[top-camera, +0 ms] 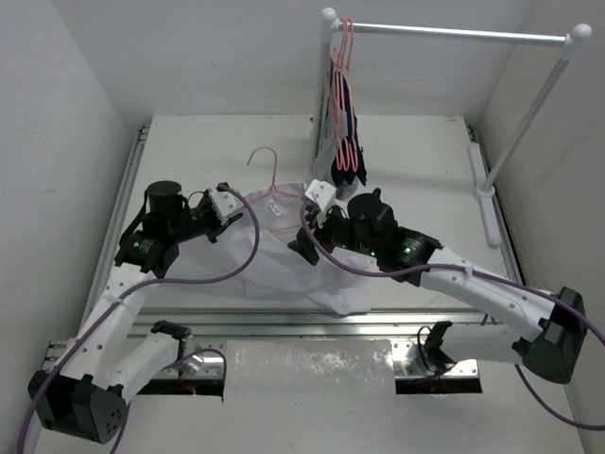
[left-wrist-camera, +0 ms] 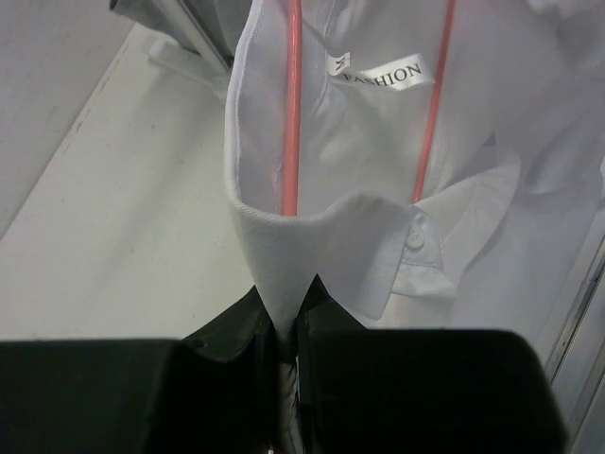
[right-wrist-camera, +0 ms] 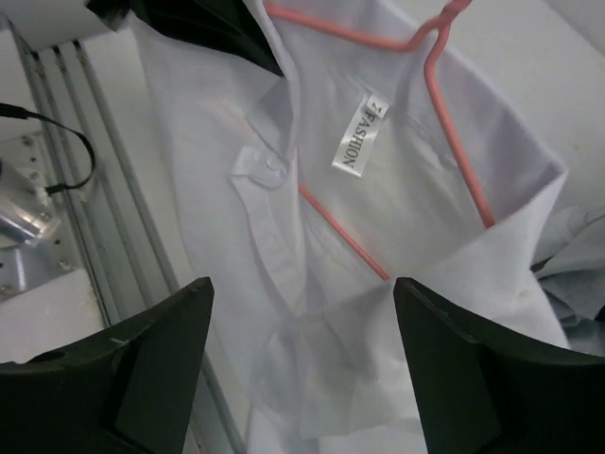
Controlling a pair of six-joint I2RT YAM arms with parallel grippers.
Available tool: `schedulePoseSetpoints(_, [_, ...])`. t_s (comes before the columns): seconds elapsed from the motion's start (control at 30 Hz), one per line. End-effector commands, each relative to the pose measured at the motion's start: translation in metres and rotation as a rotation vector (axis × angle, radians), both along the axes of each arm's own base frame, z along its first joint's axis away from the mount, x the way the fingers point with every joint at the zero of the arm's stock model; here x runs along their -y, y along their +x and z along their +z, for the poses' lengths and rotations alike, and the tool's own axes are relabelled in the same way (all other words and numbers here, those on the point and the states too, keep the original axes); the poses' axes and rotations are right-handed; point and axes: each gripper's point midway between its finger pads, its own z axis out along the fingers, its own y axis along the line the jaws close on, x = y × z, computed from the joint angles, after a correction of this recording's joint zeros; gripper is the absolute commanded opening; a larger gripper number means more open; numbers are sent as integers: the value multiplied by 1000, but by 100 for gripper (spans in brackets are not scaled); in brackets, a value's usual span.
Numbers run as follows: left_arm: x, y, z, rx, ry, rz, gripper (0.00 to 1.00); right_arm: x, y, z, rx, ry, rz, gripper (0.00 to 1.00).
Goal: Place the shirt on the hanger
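The white shirt (top-camera: 295,270) lies crumpled on the table between my two grippers. The salmon-pink wire hanger (top-camera: 270,182) has its hook sticking out past the collar and its arms running inside the neck opening (left-wrist-camera: 293,123), (right-wrist-camera: 452,142). My left gripper (left-wrist-camera: 288,326) is shut on the shirt's collar edge (left-wrist-camera: 284,246) and holds it up; in the top view it (top-camera: 241,210) is at the shirt's left side. My right gripper (right-wrist-camera: 302,303) is open and empty, its jaws spread wide just above the shirt front (right-wrist-camera: 378,246), at the collar's right side (top-camera: 306,232).
A white clothes rail (top-camera: 454,34) stands at the back right, with a bunch of pink hangers carrying navy and grey garments (top-camera: 346,128) close behind the right gripper. A metal rail (top-camera: 312,326) runs along the table's near edge. White walls close in both sides.
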Motion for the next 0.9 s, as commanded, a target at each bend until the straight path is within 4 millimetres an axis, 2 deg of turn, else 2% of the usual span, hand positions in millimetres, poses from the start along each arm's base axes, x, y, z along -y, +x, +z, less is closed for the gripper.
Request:
schedulePoseSetpoints(0.0, [11,-7,29,119,-18,-91,0,12,-20,61,216,88,104,80])
schedulePoseSetpoints(0.1, [13,-8,32,125,-23,-102,0,23,-42,80,312,94,200,91])
schedulePoseSetpoints(0.13, [14,-8,36,134,-27,-108,0,30,-48,93,342,112,203,91])
schedulePoseSetpoints(0.2, [19,-15,41,142,-29,-159,0,42,-42,108,364,116,131,89])
schedulePoseSetpoints(0.23, [21,-18,44,151,-29,-177,0,51,-37,119,386,125,74,80])
schedulePoseSetpoints(0.33, [26,-28,55,170,-33,-237,0,77,-16,125,438,40,-74,60])
schedulePoseSetpoints(0.37, [29,-33,61,178,-38,-263,0,82,-14,128,451,16,-93,59])
schedulePoseSetpoints(0.43, [30,-36,69,196,-41,-281,0,92,-9,118,464,-64,-117,61])
schedulePoseSetpoints(0.5, [33,-40,72,200,-46,-308,0,96,-14,111,466,-100,-85,65])
schedulePoseSetpoints(0.57, [35,-46,75,206,-48,-338,0,95,-22,109,450,-114,-34,72])
schedulePoseSetpoints(0.63, [37,-50,78,213,-49,-362,0,97,-19,98,434,-171,-35,78])
schedulePoseSetpoints(0.67, [38,-55,77,208,-52,-383,0,94,-14,89,420,-204,-28,83])
schedulePoseSetpoints(0.73, [39,-58,80,216,-55,-394,0,86,-18,75,374,-235,52,87])
schedulePoseSetpoints(0.77, [39,-60,81,219,-53,-397,0,88,-13,76,355,-236,50,88])
schedulePoseSetpoints(0.8, [38,-61,82,222,-51,-398,0,86,-9,66,315,-254,66,89])
schedulePoseSetpoints(0.87, [38,-65,83,228,-41,-407,0,86,2,66,292,-223,67,89])
